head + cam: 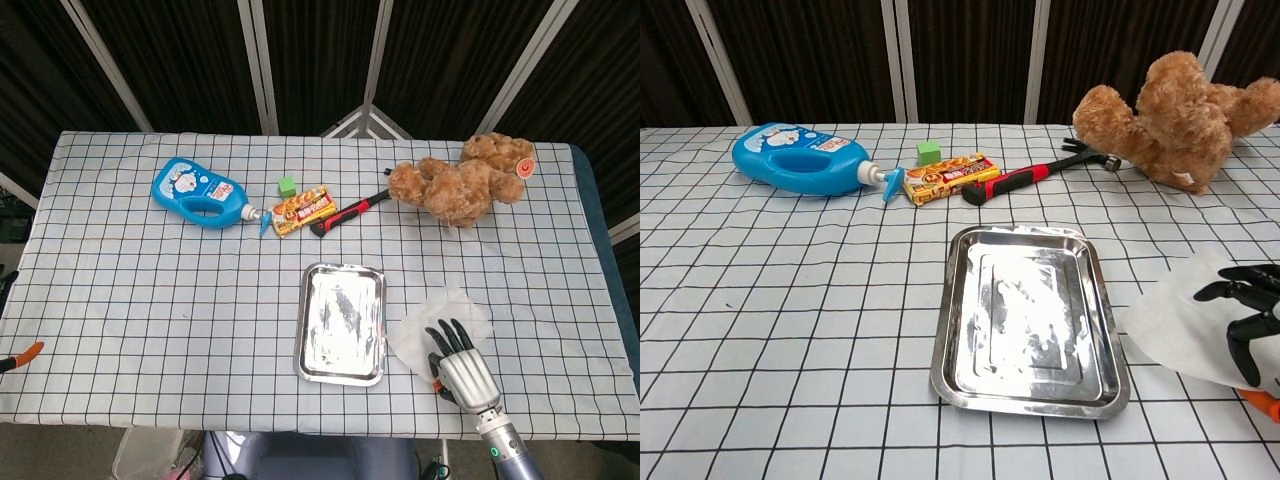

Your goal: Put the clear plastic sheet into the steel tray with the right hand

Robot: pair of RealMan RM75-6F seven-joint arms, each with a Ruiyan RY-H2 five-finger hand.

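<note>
The clear plastic sheet (447,315) (1180,320) lies just right of the steel tray (343,325) (1025,310), bent and lifted off the cloth at its right side. My right hand (458,366) (1252,318) is at the sheet's near right part, gripping it with curled fingers on top. The sheet's left edge still touches the table close to the tray's right rim. The tray holds nothing. My left hand shows only at the left edge of the head view.
Along the back stand a blue bottle (195,190), a green cube (287,185), a snack packet (301,208), a red-handled hammer (350,211) and a brown teddy bear (460,185).
</note>
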